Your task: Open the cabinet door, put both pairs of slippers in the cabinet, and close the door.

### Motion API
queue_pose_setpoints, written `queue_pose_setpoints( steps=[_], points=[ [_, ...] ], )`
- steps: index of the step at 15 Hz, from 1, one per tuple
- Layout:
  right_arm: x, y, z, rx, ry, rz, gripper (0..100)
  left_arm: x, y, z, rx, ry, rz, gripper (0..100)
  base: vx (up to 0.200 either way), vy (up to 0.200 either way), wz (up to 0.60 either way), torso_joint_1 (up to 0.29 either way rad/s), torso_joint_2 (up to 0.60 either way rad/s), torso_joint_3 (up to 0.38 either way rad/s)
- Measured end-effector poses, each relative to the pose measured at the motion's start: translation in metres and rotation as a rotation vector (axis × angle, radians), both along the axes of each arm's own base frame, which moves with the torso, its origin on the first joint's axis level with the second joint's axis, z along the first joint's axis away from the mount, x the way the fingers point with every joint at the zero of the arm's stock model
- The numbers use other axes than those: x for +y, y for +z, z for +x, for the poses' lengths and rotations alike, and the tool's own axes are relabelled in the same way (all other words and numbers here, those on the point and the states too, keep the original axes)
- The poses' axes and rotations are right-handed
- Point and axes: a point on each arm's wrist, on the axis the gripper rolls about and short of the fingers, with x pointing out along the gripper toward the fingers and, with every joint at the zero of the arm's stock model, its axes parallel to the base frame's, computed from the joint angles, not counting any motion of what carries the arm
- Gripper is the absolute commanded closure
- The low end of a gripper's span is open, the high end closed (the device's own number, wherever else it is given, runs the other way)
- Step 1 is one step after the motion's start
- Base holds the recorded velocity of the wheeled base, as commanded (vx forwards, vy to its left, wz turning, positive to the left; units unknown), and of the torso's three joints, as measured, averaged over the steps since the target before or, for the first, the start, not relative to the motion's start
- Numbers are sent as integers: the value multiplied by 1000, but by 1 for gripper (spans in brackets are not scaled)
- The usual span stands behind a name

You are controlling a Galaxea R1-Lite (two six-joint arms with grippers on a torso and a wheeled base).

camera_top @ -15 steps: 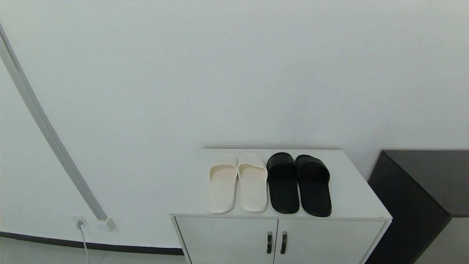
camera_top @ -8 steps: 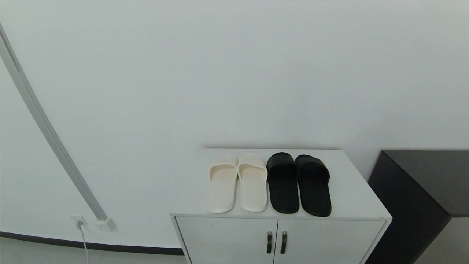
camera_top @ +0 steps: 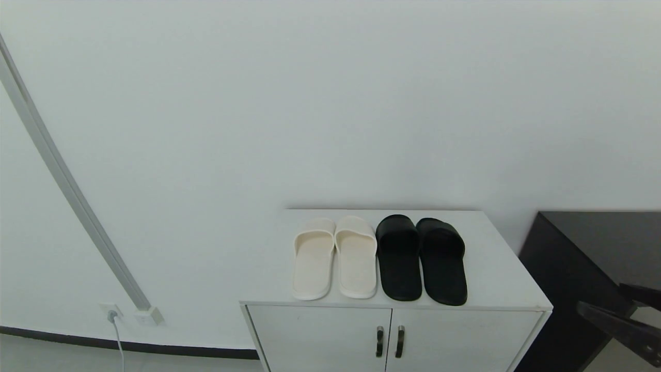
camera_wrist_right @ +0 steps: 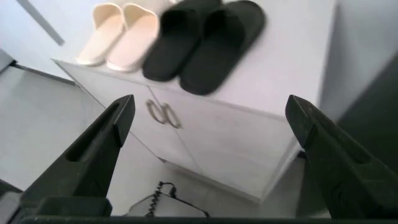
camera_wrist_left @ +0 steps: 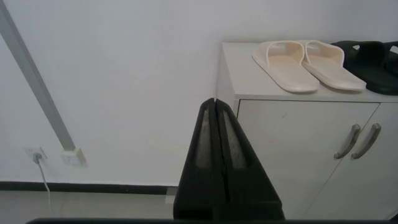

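A white cabinet (camera_top: 496,279) stands against a pale wall (camera_top: 330,103), with both doors (camera_top: 320,336) shut and their two dark handles (camera_top: 380,341) side by side at the middle seam; on top of the cabinet lie two pairs, toes toward the wall: the cream slippers (camera_top: 356,261) on the left and the black slippers (camera_top: 400,261) just beside them on the right, the inner shoes touching or nearly so. The left claw (camera_wrist_left: 215,109) is closed tight with nothing between its fingers, and is low and to the left of the cabinet, level with the left door; the right claw (camera_wrist_right: 210,104) is spread wide and holds nothing; in the head view it (camera_top: 604,297) sits off the cabinet's right front corner, in front of a dark piece of furniture (camera_top: 594,248), perhaps a low table. Down the wall on the left runs a slanting grey duct (camera_top: 67,181), ending beside a socket (camera_top: 110,311) with a plug in it.
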Motion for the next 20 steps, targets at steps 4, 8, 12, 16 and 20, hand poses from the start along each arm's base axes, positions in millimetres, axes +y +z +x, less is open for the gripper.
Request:
queue_pose_setpoints(
  steps=[4, 8, 12, 16, 20],
  points=[
    [55, 5, 38, -17, -20, 7, 0, 0, 0, 0, 0, 0, 0, 100, 0, 0, 0, 0, 0, 0],
    [104, -8, 89, -36, -126, 8, 0, 0, 0, 0, 0, 0, 0, 100, 0, 0, 0, 0, 0, 0],
    [147, -35, 135, -48, -234, -22, 0, 0, 0, 0, 0, 0, 0, 100, 0, 0, 0, 0, 0, 0],
    [171, -60, 164, -54, -329, -70, 0, 0, 0, 0, 0, 0, 0, 100, 0, 0, 0, 0, 0, 0],
    [186, -81, 193, -66, -380, -74, 0, 0, 0, 0, 0, 0, -1, 100, 0, 0, 0, 0, 0, 0]
  ],
)
